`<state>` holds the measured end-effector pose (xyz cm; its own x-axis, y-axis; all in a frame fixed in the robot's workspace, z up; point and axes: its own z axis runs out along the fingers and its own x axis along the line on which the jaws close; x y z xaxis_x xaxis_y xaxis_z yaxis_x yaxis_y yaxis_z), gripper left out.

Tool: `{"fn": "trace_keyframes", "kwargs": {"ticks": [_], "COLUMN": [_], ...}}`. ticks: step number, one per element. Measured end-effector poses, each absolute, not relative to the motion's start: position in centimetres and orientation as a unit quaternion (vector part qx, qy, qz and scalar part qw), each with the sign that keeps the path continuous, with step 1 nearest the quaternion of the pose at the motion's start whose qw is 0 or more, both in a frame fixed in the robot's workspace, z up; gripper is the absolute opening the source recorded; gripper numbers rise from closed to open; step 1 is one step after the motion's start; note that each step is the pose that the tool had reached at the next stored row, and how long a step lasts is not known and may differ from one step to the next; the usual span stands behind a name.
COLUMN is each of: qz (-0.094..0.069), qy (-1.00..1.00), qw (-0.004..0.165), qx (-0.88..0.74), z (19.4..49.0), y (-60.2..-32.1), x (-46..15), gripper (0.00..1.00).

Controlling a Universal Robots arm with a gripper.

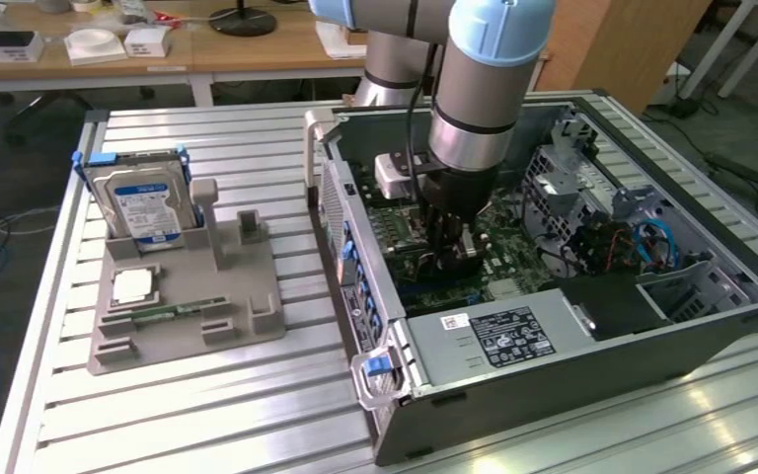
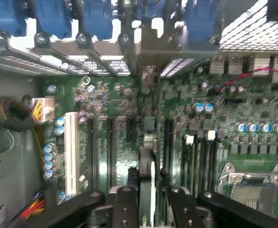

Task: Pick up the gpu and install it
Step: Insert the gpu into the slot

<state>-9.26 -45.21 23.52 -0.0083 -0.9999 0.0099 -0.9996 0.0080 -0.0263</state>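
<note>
My gripper reaches down into the open computer case, low over the green motherboard. In the wrist view the gpu appears edge-on as a thin dark card between the two black fingers. The gripper is shut on it. The card stands upright and runs along the black expansion slots, with its metal bracket end toward the rear slot openings. How deep its lower edge sits in a slot cannot be told.
Blue card latches line the case's rear wall. A white slot and the processor socket flank the card. Outside the case, a grey holder carries the hard drive and a green memory stick.
</note>
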Motion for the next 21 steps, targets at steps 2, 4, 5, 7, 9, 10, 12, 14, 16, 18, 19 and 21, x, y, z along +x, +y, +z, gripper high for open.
{"fn": "trace_keyframes", "kwargs": {"ticks": [2,4,5,7,9,10,12,14,16,18,19,21], "qz": [-0.014,-0.014,-0.014,-0.014,-0.014,-0.014,-0.015,-0.015,-0.016,-0.016,-0.017,-0.017], "qy": [0.710,0.710,0.710,0.710,0.710,0.710,0.710,0.710,0.710,0.710,0.710,0.710], "qw": [0.005,0.005,0.005,0.004,0.005,0.005,0.006,0.006,0.007,0.007,0.008,0.008], "qx": [-0.704,-0.704,-0.704,-0.704,-0.704,-0.704,-0.704,-0.704,-0.704,-0.704,-0.704,-0.704], "z": [23.6,23.6,23.6,23.8,24.2,24.5,25.0,25.7,26.4,27.1,27.4,27.8], "y": [-45.2,-45.2,-45.2,-45.2,-45.2,-45.2,-45.2,-45.2,-45.2,-45.2,-45.2,-45.2], "x": [-9.2,-9.2,-9.2,-9.2,-9.2,-9.2,-9.3,-9.3,-9.3,-9.3,-9.3,-9.3], "gripper": [0.32,0.39,0.39,0.39,0.39,0.39,0.39,0.39,0.39,0.39,0.39,0.39]}}
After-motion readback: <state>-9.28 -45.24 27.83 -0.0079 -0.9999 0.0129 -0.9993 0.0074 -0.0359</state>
